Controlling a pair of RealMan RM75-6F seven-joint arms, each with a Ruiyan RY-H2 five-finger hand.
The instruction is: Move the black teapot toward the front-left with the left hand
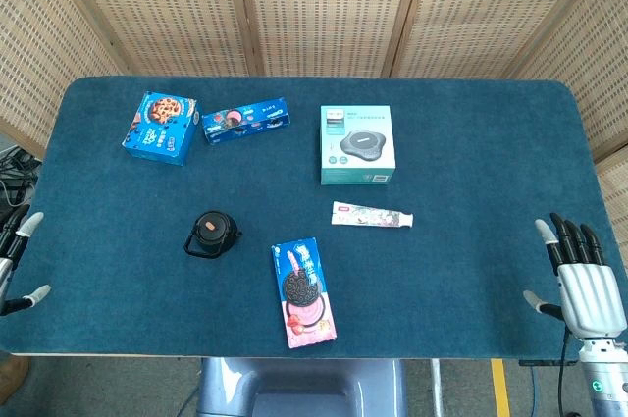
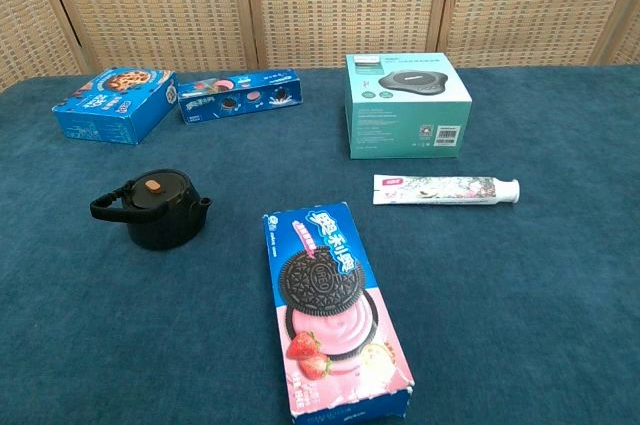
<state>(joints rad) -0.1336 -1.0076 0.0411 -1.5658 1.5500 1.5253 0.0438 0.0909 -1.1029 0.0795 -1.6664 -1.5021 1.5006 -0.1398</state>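
Left hand [image 1: 18, 260]: only a few fingers [image 1: 32, 222] show at the left edge of the head view, spread apart, holding nothing, touching nothing I can see. The rest of it is out of frame. Right hand [image 1: 584, 280]: fingers extended and apart, released, empty, parked at the right edge of the counter [image 1: 471, 270]. Neither hand shows in the chest view.

Black teapot [image 2: 158, 208] sits upright on the counter's left half, well apart from the left hand, untouched. Its loop handle [image 2: 108, 207] sticks out to one side, stubby spout [image 2: 203, 203] opposite, orange knob [image 2: 153, 185] on the lid.

Handling, my read: looks like cast iron or dark ceramic, so rigid, probably heavy for its size, lid likely loose. Best hold is a wrap around the body, or the handle loop; keep it level.

Neighbours: Oreo box [image 2: 335, 320] just to its right, front-left path looks free. Blue cookie box [image 2: 113, 105] sits behind it, farther back.
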